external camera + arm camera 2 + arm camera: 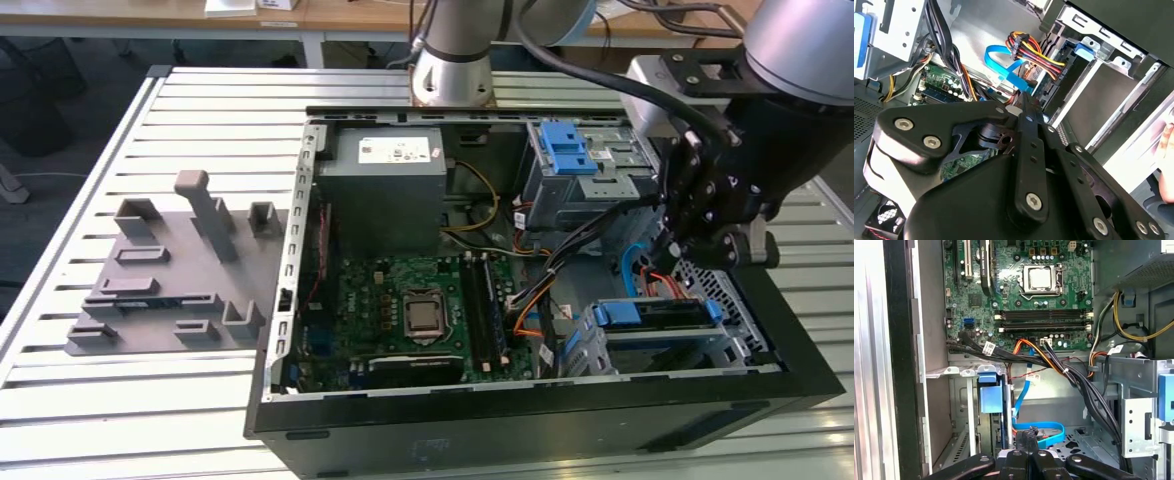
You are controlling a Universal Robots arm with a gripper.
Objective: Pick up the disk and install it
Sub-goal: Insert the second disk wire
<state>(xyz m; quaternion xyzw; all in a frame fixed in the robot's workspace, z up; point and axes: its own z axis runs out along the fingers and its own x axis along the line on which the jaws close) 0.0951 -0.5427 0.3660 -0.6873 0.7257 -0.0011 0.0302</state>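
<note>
Cables are your risk: the hand [705,243], fingers pinched together on nothing, hovers above the blue cable [1046,432] and wire bundle [1035,54]; descend carelessly and you snag them. The disk [658,316] sits in its bay in the case [534,425].

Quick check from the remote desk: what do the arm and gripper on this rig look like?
The arm has silver-grey tubular links with rounded light-grey joint caps, and a thick black cable runs along it. The gripper is matte black, built from flat linkage plates joined by silver screws, clearest in the second wrist view.
</note>
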